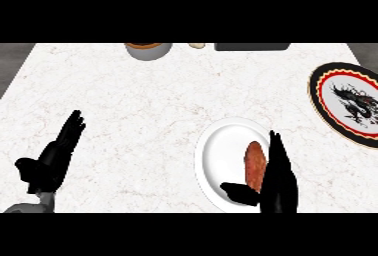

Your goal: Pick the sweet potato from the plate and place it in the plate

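Sweet potato (255, 164): lies lengthwise on the white plate (218, 160), right of its centre – just beside the right robot hand's fingers.
White plate: near right part of the counter (148, 100).
Right robot hand (279, 186): over the plate's near right side, fingers straight and pointing far, thumb spread to the left below the potato; whether it touches the potato I cannot tell.
Left robot hand (52, 157): near left, fingers straight, resting – holds nothing.
Dragon plate (347, 102): far right, black-rimmed.
Far edge: bowl (148, 49), dark tray (251, 46).
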### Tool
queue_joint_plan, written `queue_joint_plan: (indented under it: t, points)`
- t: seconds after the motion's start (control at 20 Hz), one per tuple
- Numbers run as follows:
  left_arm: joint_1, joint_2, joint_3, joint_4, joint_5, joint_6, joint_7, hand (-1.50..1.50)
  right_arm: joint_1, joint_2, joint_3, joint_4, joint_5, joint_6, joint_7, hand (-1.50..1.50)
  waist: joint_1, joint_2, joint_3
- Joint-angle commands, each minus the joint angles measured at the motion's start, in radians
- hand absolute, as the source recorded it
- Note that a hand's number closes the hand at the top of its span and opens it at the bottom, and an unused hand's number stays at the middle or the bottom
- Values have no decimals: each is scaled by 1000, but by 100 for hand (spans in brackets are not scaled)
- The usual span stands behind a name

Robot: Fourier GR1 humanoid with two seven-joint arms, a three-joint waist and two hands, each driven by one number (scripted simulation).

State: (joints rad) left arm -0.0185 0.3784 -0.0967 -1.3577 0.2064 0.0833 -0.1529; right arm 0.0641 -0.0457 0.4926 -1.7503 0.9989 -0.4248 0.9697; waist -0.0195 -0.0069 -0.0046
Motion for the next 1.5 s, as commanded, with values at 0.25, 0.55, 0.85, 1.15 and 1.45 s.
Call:
queue_joint_plan:
  t: [0.25, 0.55, 0.85, 1.15, 1.45]
  points:
    - [-97, -28, 16, 63, -23, 1, 18, 0, -14, 38, -23, -196, 49, 360, 308, -150, 7, 7, 3]
    - [-8, -15, 11, 31, -22, -43, -23, 0, -29, 45, -71, -192, 11, 508, 356, -150, 23, 6, 3]
    - [-41, -42, 7, 8, -53, -19, 41, 0, -43, 45, -117, -87, -54, 456, 281, -150, 22, 7, 5]
    - [-7, -56, 21, 12, -69, -33, -13, 0, -79, 45, -157, 57, -40, 436, 245, -150, 25, 8, 5]
    - [-42, -84, 35, -7, -80, -34, 32, 0, -53, 45, -164, 118, -38, 368, 194, -150, 21, 7, 5]
